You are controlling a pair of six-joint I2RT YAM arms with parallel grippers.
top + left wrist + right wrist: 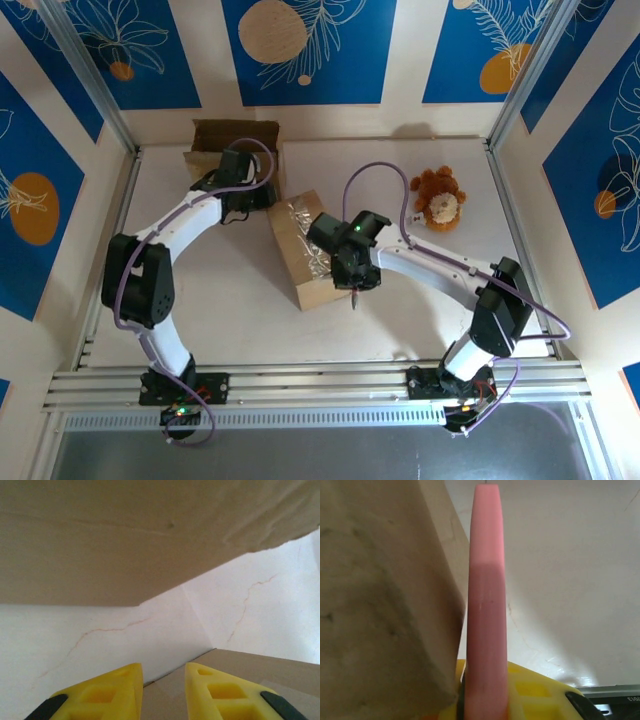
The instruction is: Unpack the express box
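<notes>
Express box (pixel 298 272) shows silver filling (pixel 305 215); right fingers (pixel 535 695) clamp pink tool (pixel 486 605), left fingers (pixel 100 695) apart.

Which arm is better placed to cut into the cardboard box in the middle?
Right, probably: the right gripper is shut on a flat pink tool beside the brown cardboard box; the left gripper holds no tool.

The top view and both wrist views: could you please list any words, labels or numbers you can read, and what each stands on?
No text can be read.
No print or label visible on the open cardboard box.
None visible on the second cardboard box.
The pink tool is unmarked.
Tiny characters on the dark strip in the right wrist view's bottom corner: cut off, unreadable.
</notes>
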